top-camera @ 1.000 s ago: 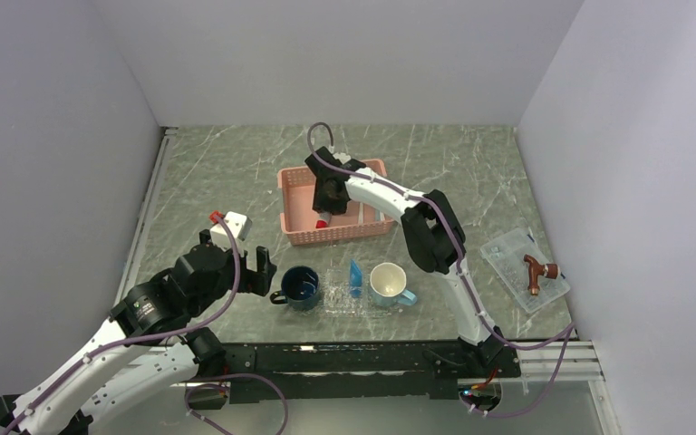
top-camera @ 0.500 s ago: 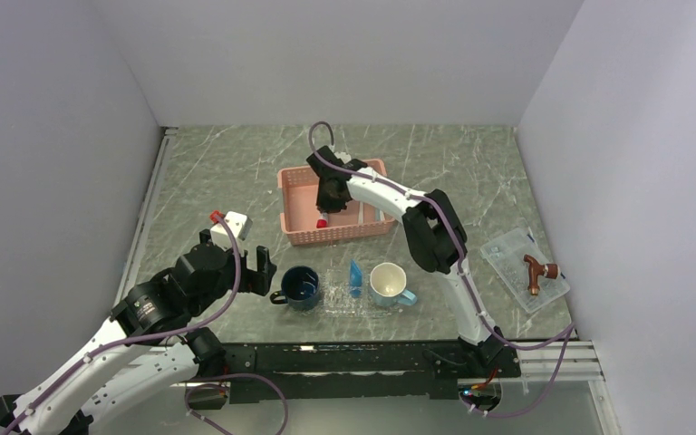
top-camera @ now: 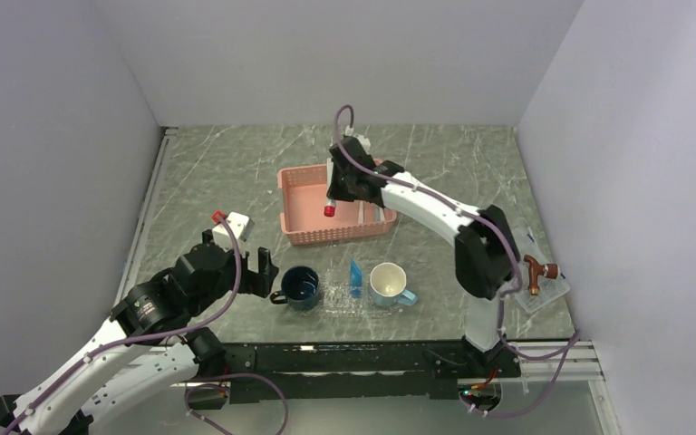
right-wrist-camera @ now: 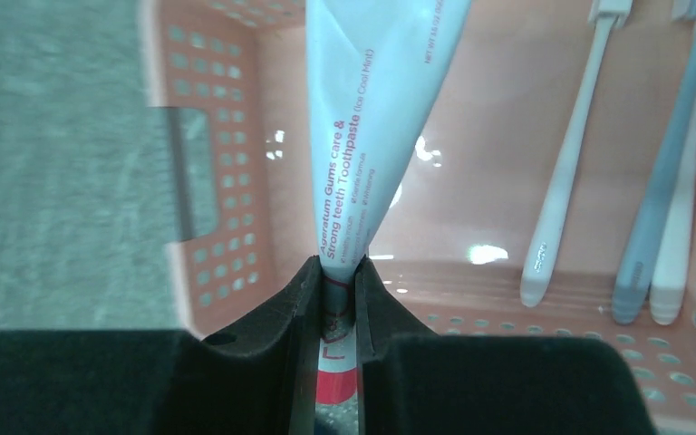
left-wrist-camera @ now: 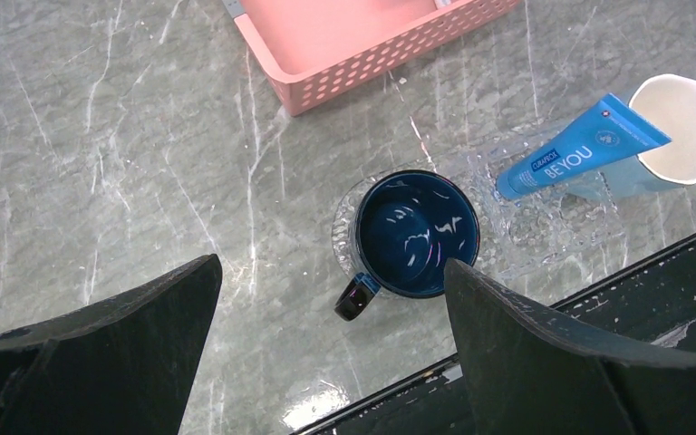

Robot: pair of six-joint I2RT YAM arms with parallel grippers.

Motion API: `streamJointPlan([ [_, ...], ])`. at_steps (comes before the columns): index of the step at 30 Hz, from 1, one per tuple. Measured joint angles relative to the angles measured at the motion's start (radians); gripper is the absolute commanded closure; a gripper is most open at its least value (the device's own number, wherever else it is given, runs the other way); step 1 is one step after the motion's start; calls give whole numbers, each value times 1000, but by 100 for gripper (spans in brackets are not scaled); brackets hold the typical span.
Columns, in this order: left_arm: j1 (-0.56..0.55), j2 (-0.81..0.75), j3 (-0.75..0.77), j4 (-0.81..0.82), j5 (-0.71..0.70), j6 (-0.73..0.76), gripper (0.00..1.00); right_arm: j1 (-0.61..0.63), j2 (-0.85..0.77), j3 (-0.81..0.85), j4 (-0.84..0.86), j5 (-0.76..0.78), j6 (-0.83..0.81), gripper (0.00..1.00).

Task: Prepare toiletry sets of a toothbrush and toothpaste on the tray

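Above the pink basket (top-camera: 335, 237), pinching the white toothpaste (right-wrist-camera: 372, 118) near its red end with the right gripper (right-wrist-camera: 335, 304), fingers pressed tight on the flat tube. Apparently held clear of the basket floor, red end hanging down in the top view.

Step in hand, by the look of it: carrying this tube out toward the tray (left-wrist-camera: 553, 231). On that tray, 1 blue toothpaste (left-wrist-camera: 580, 149), with a dark blue mug (left-wrist-camera: 414, 237) at one end and a white mug (left-wrist-camera: 680, 127) at the other. No brush there; toothbrushes (right-wrist-camera: 566, 181) lying along the basket's right side.

At the near left, the left gripper (left-wrist-camera: 326, 362) hovering over the dark mug, fingers spread wide, holding nothing.

Next, probably: swing toward the near edge, lower over a bare patch of tray, steer clear of both mugs, then part the fingers. Afterwards, back for 3 brushes.
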Motion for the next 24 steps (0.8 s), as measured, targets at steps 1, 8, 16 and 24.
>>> streamJointPlan([
  [1, 0, 0, 0, 0, 5, 1, 1, 0, -41, -26, 26, 0, -4, 88],
  [8, 0, -15, -1, 15, 55, 12, 0, 0, -276, -203, 198, -51, -66, 88],
  [16, 0, -39, -9, 64, 154, 22, 1, 26, -521, -445, 313, -157, -199, 88],
  [24, 0, 24, 50, 68, 235, -9, 1, 211, -724, -618, 333, -85, -339, 88],
])
